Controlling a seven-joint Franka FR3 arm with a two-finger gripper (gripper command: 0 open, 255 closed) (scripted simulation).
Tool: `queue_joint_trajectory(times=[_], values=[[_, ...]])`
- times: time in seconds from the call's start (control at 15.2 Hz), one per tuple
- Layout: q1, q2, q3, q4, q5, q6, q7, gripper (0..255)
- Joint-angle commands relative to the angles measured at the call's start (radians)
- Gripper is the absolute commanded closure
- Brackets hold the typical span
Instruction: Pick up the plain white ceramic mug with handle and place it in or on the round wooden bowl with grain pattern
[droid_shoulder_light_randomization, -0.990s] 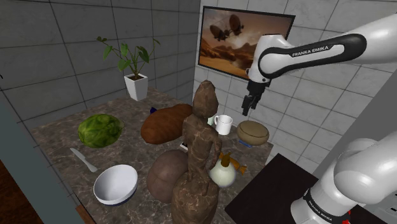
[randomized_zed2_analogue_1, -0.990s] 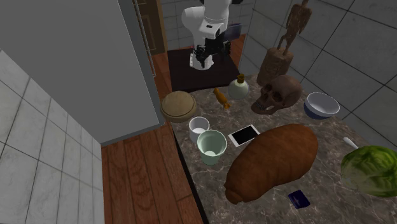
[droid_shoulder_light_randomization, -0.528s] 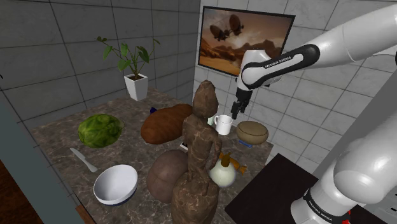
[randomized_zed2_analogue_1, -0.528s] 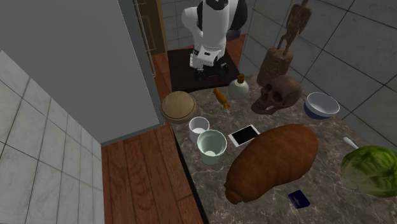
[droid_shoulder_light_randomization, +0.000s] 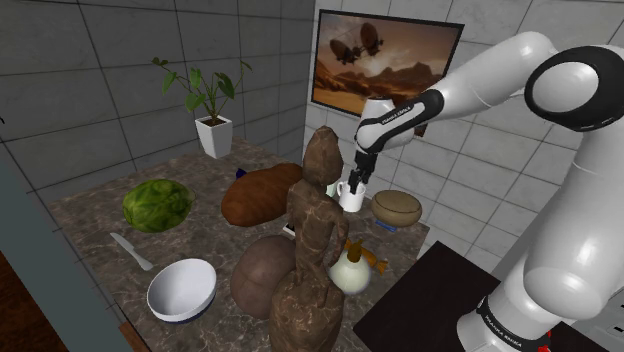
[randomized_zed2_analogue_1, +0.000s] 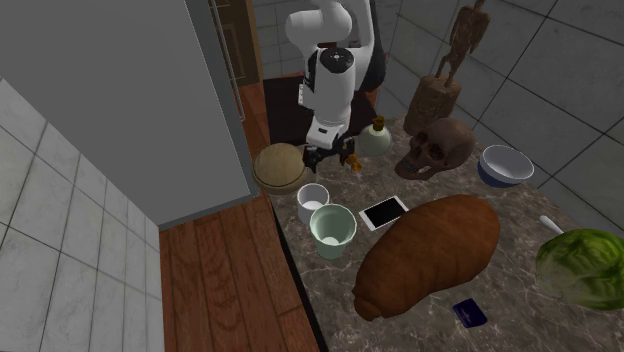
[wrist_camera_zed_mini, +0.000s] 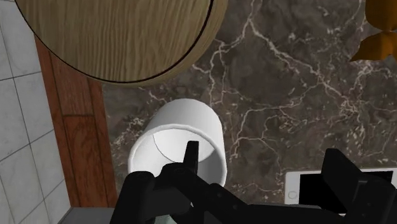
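The white mug (droid_shoulder_light_randomization: 351, 198) stands upright on the marble tabletop (droid_shoulder_light_randomization: 95, 212), mouth upward, near the round wooden bowl (droid_shoulder_light_randomization: 397, 208) (the two are apart, with a strip of marble between them in the wrist view). The black pincer (droid_shoulder_light_randomization: 357, 182) hangs over the mug, pointing down. Its fingers stand wide apart and clasp nothing.

From the wrist camera, the mug (wrist_camera_zed_mini: 184, 137) lies off to one side of the gap between the fingers. One fingertip (wrist_camera_zed_mini: 191, 153) lies over the mug's open mouth. The other fingertip (wrist_camera_zed_mini: 337, 168) sits well to the side, above a white-edged phone (wrist_camera_zed_mini: 305, 184) lying flat on the marble. Whether the first fingertip touches the rim cannot be told.

In the second exterior view the pincer (randomized_zed2_analogue_1: 322, 160) appears just above the mug (randomized_zed2_analogue_1: 313, 198) and beside the bowl (randomized_zed2_analogue_1: 280, 167). A pale green cup (randomized_zed2_analogue_1: 332, 228) stands just beside the mug, on the side away from the bowl.
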Motion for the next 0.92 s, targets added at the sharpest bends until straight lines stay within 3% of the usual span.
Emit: queue_joint_trajectory(times=[0.0,0.26,0.86], values=[[-0.005,0.083,0.003,0.057,0.013,0.028,-0.016,0],[-0.02,0.214,0.01,0.16,0.03,0.059,-0.041,0],[-0.026,0.291,0.018,0.157,0.044,0.138,-0.05,0]])
